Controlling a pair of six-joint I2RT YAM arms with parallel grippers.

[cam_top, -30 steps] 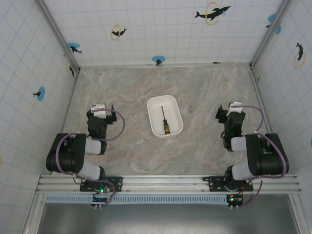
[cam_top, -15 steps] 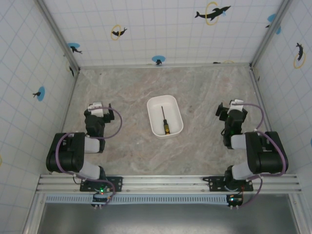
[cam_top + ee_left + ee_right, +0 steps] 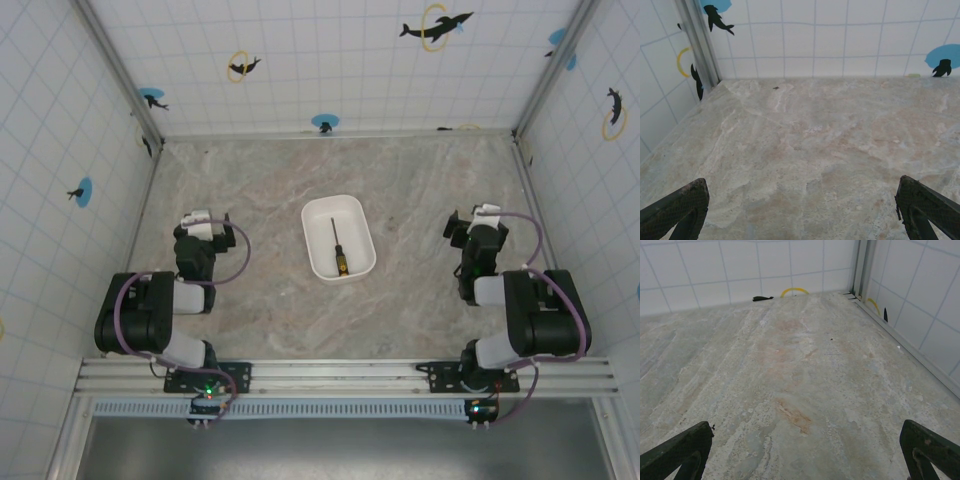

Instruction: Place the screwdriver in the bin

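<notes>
Left gripper [image 3: 801,184] agape, screwdriver [image 3: 338,247] in bin [image 3: 356,232]

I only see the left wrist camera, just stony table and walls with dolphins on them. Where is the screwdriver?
Observer: In the top view, the screwdriver lies inside the bin, in the middle of the table.
Operator: Which way does it point?
Observer: Its yellow-orange handle is at the end near the arms, and the thin shaft points toward the back wall.
Operator: Is the other hand holding something?
Observer: No. The right gripper is open over bare table, with nothing between its fingers.
</notes>
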